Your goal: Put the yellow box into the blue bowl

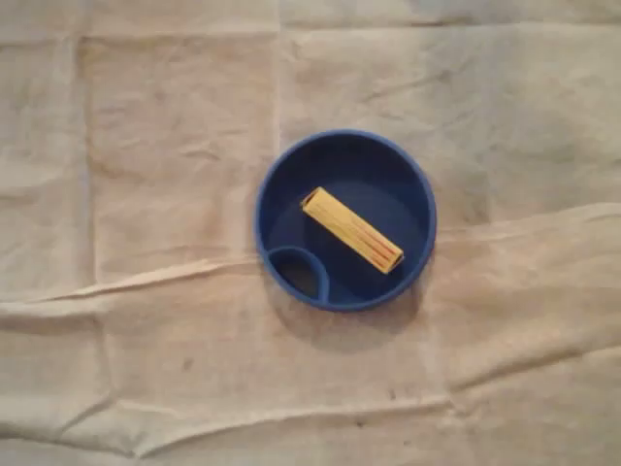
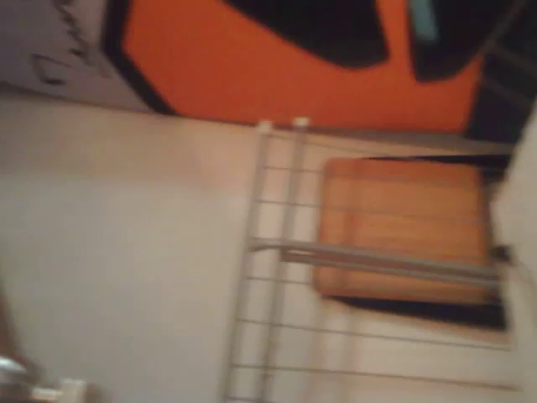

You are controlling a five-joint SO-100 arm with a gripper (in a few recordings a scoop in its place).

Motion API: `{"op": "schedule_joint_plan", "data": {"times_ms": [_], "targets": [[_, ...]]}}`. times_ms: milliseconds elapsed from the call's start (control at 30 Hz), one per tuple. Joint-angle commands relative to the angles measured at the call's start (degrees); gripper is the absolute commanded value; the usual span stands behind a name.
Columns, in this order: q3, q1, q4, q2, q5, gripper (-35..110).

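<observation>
Box [image 1: 351, 230], yellow, lying inside blue bowl [image 1: 388, 186] on creased cloth [image 1: 146, 146], overhead; blurred wire rack [image 2: 377, 263], wrist view; gripper state unclear

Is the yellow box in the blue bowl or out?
In: the long yellow box lies flat on the floor of the round blue bowl, inside its rim.

Blurred, the wrist view takes in a pale wall [image 2: 109, 235], an orange surface [image 2: 252, 75] with black shapes above it, and a white wire rack [image 2: 285, 250] crossing a wooden panel [image 2: 403, 210].
</observation>
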Motion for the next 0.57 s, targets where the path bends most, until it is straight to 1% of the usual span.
{"op": "schedule_joint_plan", "data": {"times_ms": [0,333,533], "targets": [[1.9,-0.4,-0.1,0.3,0.7,-1],[8.8,-0.4,-0.1,0.6,0.4,-1],[13.5,-0.4,-0.1,8.5,0.0,-1]]}}
